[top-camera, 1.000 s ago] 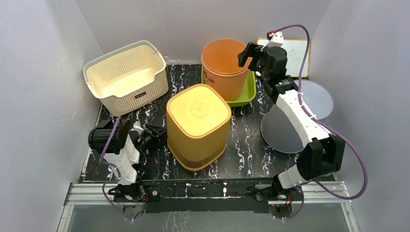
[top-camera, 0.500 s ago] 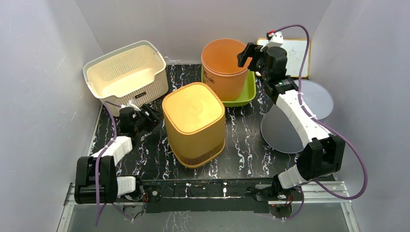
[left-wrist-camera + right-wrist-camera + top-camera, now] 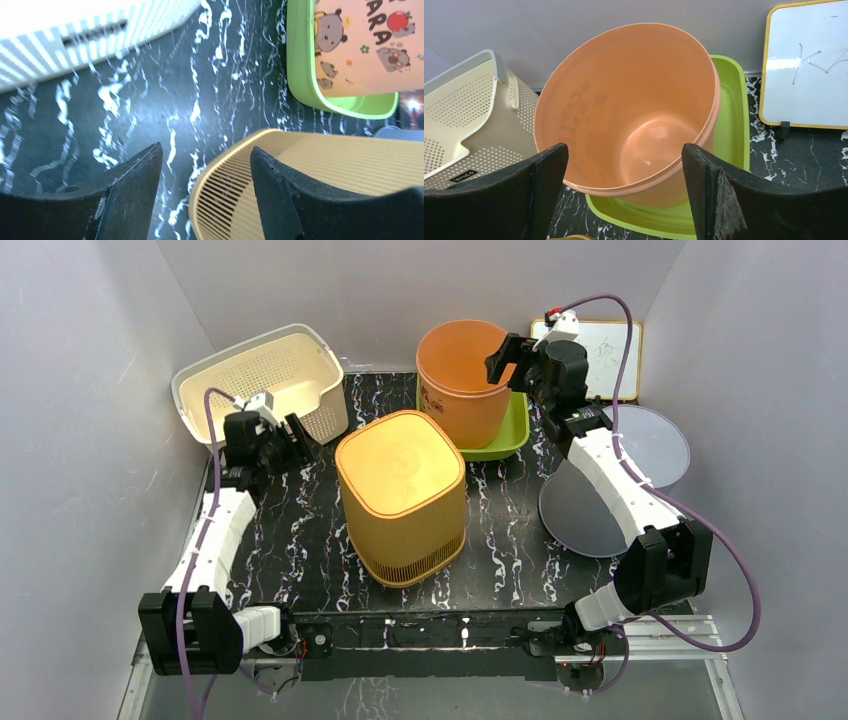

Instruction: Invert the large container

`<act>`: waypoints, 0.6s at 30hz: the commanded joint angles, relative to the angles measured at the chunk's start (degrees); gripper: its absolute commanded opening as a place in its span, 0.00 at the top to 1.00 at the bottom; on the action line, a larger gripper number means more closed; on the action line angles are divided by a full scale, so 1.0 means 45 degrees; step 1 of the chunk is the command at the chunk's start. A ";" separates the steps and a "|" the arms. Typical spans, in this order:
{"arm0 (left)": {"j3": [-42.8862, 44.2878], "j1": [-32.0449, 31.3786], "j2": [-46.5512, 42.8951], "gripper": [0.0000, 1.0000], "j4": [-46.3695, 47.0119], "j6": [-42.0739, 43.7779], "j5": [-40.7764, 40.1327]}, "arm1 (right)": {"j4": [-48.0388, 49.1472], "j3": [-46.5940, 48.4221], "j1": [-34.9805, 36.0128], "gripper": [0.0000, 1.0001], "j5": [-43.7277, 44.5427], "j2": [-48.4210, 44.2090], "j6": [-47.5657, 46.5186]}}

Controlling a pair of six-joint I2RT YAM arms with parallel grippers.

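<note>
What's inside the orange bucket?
Nothing: the right wrist view shows the orange bucket down to its bare bottom. The floor of the green tray under it is covered.

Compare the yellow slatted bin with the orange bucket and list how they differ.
Pose: the yellow slatted bin stands upside down, closed base up; the orange bucket stands upright, mouth open. Shape: the bin is squarish with rounded corners; the bucket is round. Place: the bin rests on the table; the bucket sits in the green tray. Both look like plastic containers.
</note>
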 commanded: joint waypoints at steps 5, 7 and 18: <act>0.2774 -0.0067 0.1900 0.34 -0.1660 0.3784 -0.0130 | 0.0271 0.0729 0.0379 0.18 0.0164 0.0048 -0.0133; 0.2913 -0.0072 0.1966 0.34 -0.1301 0.3913 -0.0022 | 0.0098 0.0777 0.0491 0.18 0.0268 0.0005 -0.0202; 0.4954 -0.0132 0.2279 0.27 -0.0478 0.5790 0.0332 | -0.0844 0.2257 0.0925 0.18 0.0705 0.0041 -0.0268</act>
